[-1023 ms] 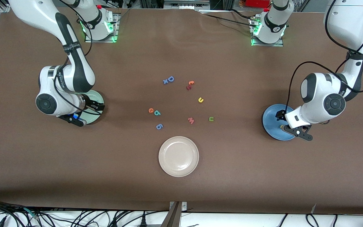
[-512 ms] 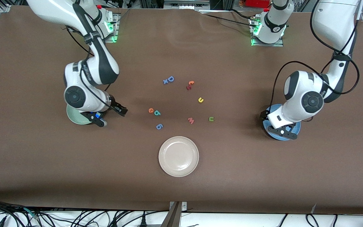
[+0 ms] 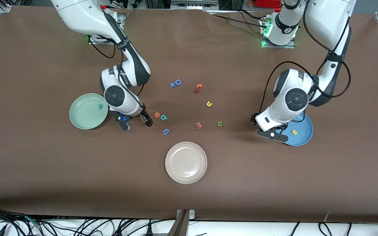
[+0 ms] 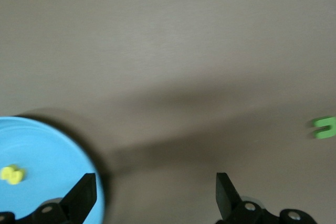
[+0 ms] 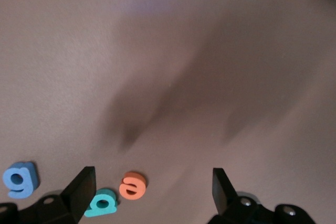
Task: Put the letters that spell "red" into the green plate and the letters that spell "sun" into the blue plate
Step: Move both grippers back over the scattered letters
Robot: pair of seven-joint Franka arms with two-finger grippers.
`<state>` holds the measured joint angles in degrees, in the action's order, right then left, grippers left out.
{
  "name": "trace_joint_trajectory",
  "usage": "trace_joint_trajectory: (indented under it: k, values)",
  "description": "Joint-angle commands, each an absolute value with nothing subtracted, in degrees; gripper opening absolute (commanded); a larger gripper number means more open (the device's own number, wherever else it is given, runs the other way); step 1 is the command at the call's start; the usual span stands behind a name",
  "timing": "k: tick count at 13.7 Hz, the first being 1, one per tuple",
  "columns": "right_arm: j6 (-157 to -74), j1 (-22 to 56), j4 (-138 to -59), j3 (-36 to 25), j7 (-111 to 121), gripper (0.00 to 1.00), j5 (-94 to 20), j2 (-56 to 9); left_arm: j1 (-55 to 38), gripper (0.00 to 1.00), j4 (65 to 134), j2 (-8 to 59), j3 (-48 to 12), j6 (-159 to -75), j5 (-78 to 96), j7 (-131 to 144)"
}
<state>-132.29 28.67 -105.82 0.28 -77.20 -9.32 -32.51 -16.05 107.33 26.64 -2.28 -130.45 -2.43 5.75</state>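
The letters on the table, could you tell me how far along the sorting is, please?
Done: teal r in green plate, yellow s in blue plate. In hand: nothing; right gripper open beside orange e, left gripper open. Left: e, teal d, yellow u, green n and six more.

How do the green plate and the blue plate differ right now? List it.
The green plate holds a teal letter; the blue plate holds a yellow one. The green plate shows fully; the left gripper covers part of the blue plate. Both are round, shallow and alike in size.
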Motion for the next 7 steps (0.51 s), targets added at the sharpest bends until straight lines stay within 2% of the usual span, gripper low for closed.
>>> trace_joint_trajectory:
  k: [1,7]
  values:
    - [-133.76,30.14,-104.15,0.09,-82.51,0.98,-11.33,-33.84,-19.41,1.0,102.67,30.75,-1.85,-129.73,-3.87,12.89]
    - [-139.21,32.34,-104.24,0.0,-89.03,0.96,-11.95,-35.94,-23.28,1.0,98.09,36.29,-2.02,-130.78,-3.87,18.19]
